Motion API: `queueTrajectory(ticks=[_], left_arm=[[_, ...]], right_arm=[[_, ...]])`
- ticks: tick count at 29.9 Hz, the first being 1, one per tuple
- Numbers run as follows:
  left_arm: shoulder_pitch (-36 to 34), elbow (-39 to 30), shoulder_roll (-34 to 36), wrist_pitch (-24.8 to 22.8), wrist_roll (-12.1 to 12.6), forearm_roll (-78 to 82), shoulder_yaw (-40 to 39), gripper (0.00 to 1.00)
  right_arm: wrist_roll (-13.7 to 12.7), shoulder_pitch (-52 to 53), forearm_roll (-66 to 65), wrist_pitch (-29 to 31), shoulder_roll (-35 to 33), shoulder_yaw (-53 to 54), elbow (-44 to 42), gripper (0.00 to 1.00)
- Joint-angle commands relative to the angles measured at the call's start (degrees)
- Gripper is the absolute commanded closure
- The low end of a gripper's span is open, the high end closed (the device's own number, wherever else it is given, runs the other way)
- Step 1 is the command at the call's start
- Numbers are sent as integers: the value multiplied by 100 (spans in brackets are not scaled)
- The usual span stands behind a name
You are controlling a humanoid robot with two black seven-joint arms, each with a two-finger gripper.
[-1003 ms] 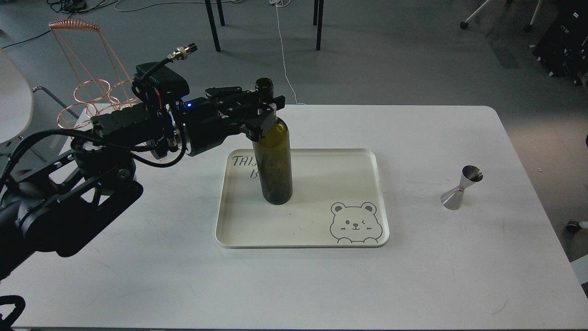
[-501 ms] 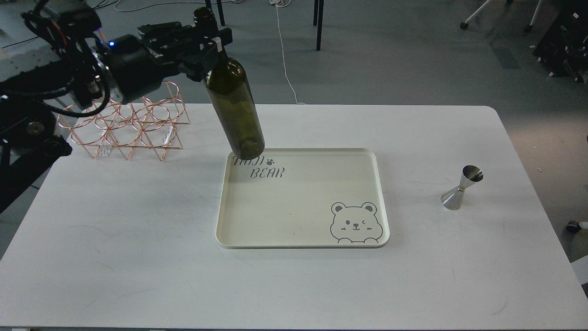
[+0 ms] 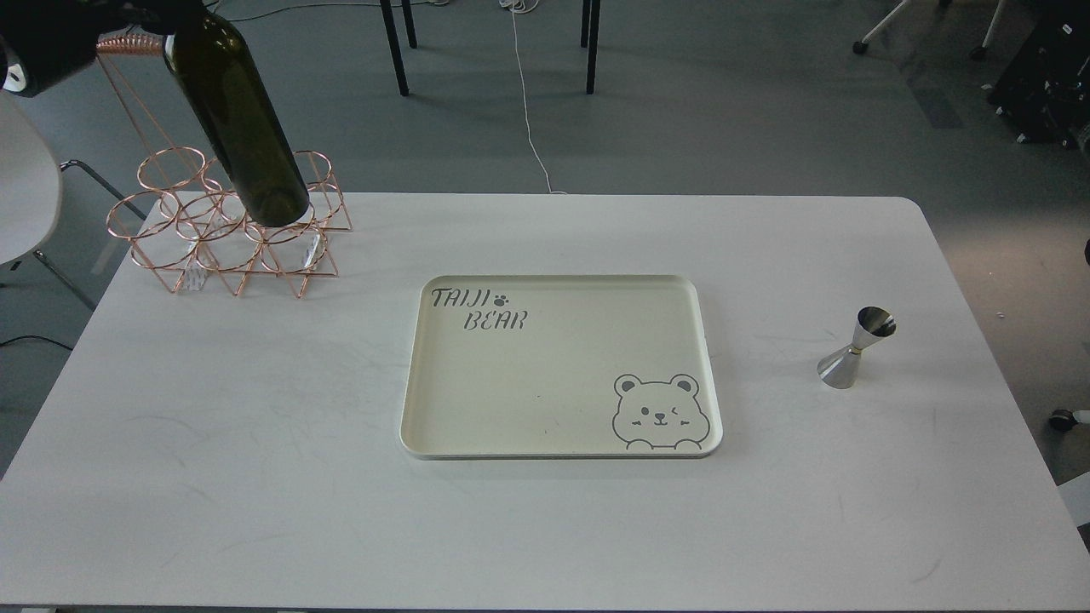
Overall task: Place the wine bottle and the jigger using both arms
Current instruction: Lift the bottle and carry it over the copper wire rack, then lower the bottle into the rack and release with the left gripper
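Observation:
The wine bottle [image 3: 243,128] hangs tilted in the air at the top left, its base over the copper wire rack [image 3: 183,255]. Its neck runs out of the top edge. My left gripper [image 3: 162,7] shows only as a dark sliver at the top edge beside the bottle's shoulder, where it grips the bottle; its fingers are mostly cut off. The silver jigger [image 3: 856,349] stands upright on the white table at the right, apart from everything. My right arm is just in view at the top right corner.
A cream tray [image 3: 409,383] with a bear drawing lies empty at the table's middle. The white table [image 3: 255,477] ends at a front edge near the bottom. A white chair [image 3: 21,196] stands at the far left; chair legs and cables lie beyond.
My left arm has lifted the bottle off the tray and carried it up and to the left, over the copper rack. The arm has mostly left the view. The jigger has not moved.

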Motion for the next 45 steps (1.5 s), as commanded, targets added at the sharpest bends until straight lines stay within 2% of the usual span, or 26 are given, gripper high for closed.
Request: queueTrajectory(ticks=[1, 6, 20, 24, 35, 39, 42, 45], left_arm=[[-118, 253, -40, 328, -3, -8, 458, 90], [-206, 578, -198, 662, -12, -8, 775, 89], [-198, 579, -250, 645, -3, -105, 1100, 86], [-198, 622, -461, 654, 6, -105, 1153, 84], [-154, 1115, -786, 680, 6, -122, 1496, 67], [-145, 1387, -857, 785, -3, -315, 1505, 55], [-145, 1519, -875, 794, 6, -360, 1566, 40], [-145, 1537, -883, 786, 6, -447, 1584, 34]], right_arm=[[0, 4, -4, 4, -6, -9, -1, 3], [0, 4, -4, 4, -6, -9, -10, 3], [0, 4, -4, 4, -6, -18, -10, 3], [0, 4, -4, 4, -6, -18, -1, 3], [0, 13, 5, 4, -6, -35, 69, 3], [0, 13, -4, 4, -6, -35, 60, 3], [0, 13, -4, 4, -6, -35, 60, 3], [0, 4, -4, 4, 2, -35, 60, 3]])
